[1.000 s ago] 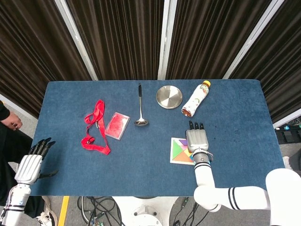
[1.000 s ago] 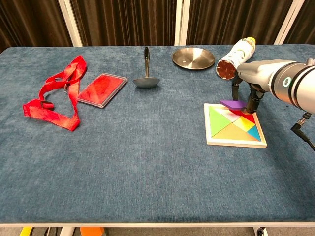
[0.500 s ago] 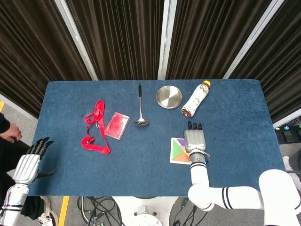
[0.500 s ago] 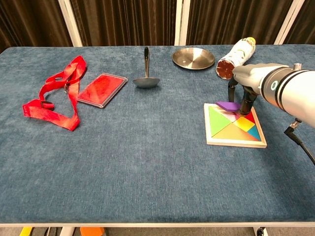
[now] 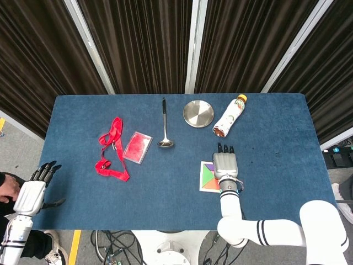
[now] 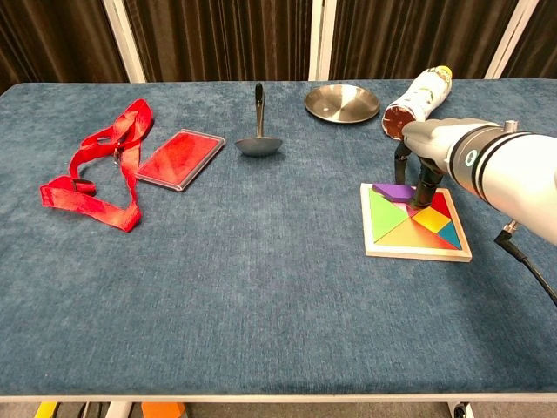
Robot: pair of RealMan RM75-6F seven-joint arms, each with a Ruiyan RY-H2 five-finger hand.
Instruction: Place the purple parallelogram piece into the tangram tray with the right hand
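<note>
**Purple piece held at the tray's far edge**

Pinched between the dark fingertips (image 6: 424, 193) of the right hand (image 6: 416, 165): the purple parallelogram piece (image 6: 394, 192), flat and thin, solid violet with a darker side edge, lying nearly level. Positioned over the far-left corner of the tangram tray (image 6: 416, 253), at the tray's far rim; impossible to tell from the chest view whether seated in its slot or just above it. From the head view, mostly hidden under the back of the right hand (image 5: 224, 164), with only a sliver of purple showing beside the green piece.

Inside the pale-framed square tray: a green triangle at left, orange along the near side, yellow in the middle, red and blue toward the right.

Off the table's left edge in the head view: the left hand (image 5: 34, 189), holding nothing, dark fingers straight and only slightly spread.

Elsewhere on the blue cloth table (image 6: 261, 296): a red lanyard (image 6: 96, 165) with its red card holder (image 6: 178, 158) at left, a metal ladle (image 6: 258, 131) near the middle, a round steel plate (image 6: 342, 103) at the far side, and a bottle (image 6: 416, 100) lying on its side just beyond the right hand.
</note>
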